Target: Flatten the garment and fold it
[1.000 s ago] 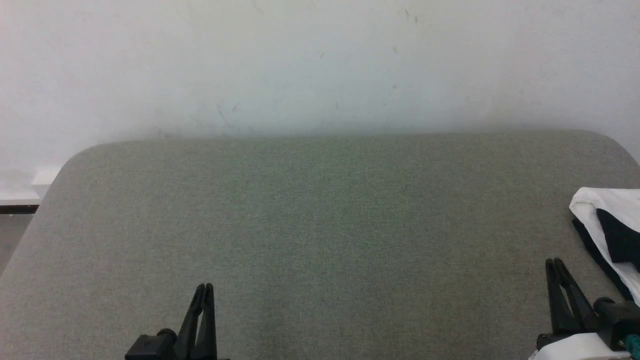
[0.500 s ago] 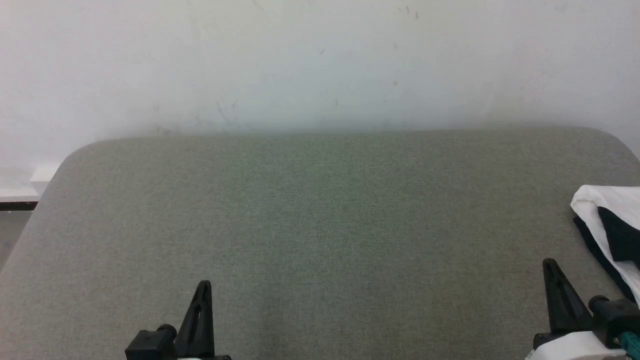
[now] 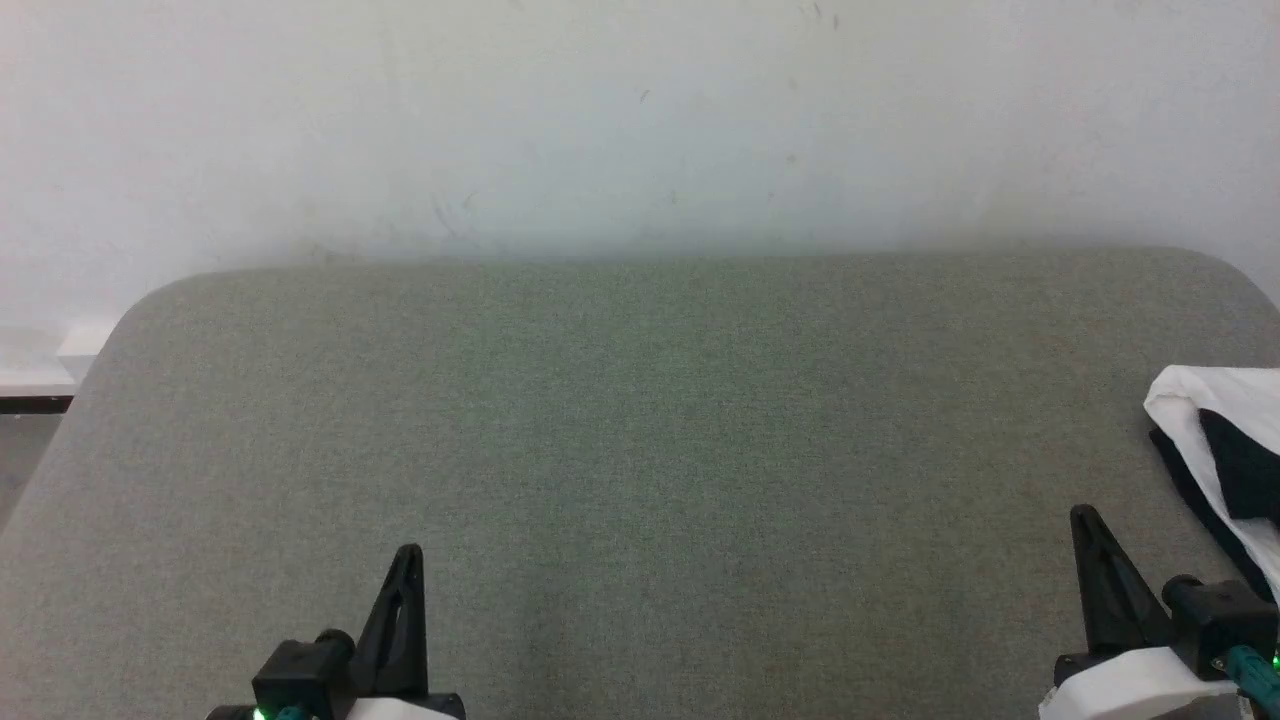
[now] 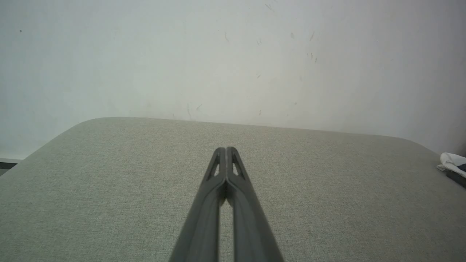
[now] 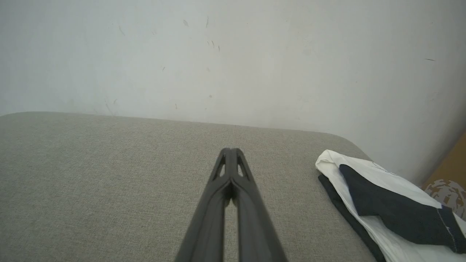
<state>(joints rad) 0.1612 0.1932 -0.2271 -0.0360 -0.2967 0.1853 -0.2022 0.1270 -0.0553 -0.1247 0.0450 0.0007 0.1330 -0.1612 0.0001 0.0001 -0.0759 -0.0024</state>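
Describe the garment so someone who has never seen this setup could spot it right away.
Start at the wide grey fabric-covered table in front of the white wall. Follow it to its right edge, just beyond the right gripper. The garment lies bunched there, the one white-and-black piece of cloth on the plain grey surface.

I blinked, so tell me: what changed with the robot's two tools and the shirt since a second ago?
Both tools closed on nothing: the left tool and the right tool had their fingers slightly apart, and now they are pressed together. The whole view also slid a little, so the camera moved. The garment stayed lying at the right edge of the table, untouched.
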